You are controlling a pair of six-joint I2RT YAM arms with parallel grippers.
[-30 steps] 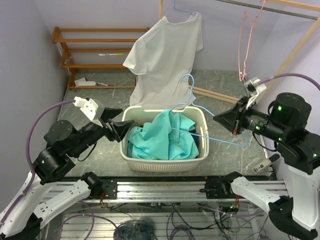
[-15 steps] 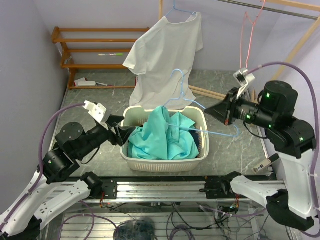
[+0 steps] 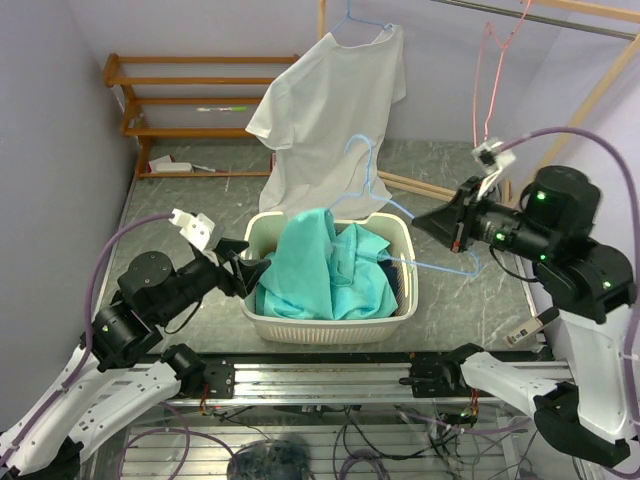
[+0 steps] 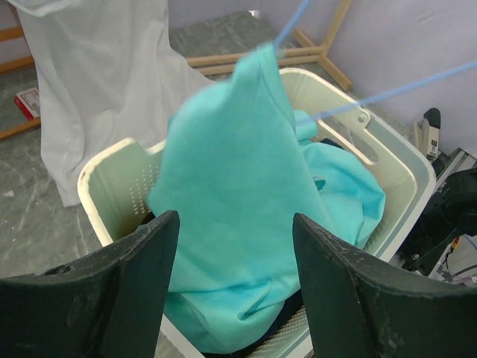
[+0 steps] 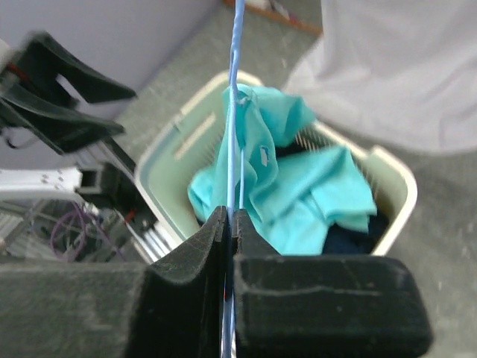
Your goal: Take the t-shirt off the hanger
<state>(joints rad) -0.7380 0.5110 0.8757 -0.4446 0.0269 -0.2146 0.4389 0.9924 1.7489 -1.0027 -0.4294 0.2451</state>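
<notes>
A teal t-shirt (image 3: 320, 265) lies bunched in a white laundry basket (image 3: 330, 325), with one part pulled up into a peak over a light blue wire hanger (image 3: 375, 190). My right gripper (image 3: 425, 220) is shut on the hanger's wire, above the basket's right side. In the right wrist view the wire (image 5: 235, 112) runs straight out from between the closed fingers (image 5: 229, 216) towards the shirt (image 5: 298, 194). My left gripper (image 3: 250, 272) stands open at the basket's left rim. Its fingers (image 4: 235, 220) frame the raised teal cloth (image 4: 238, 171) without touching it.
A white t-shirt (image 3: 335, 110) hangs on another blue hanger at the back, its hem reaching down behind the basket. A pink hanger (image 3: 490, 80) hangs from the rail at the right. A wooden rack (image 3: 190, 100) stands at the back left. Dark cloth lies under the teal shirt.
My right gripper has lifted the hanger up and to the left, drawing the teal shirt into a taller peak. My left arm has come lower and closer to the basket, jaws still open.
</notes>
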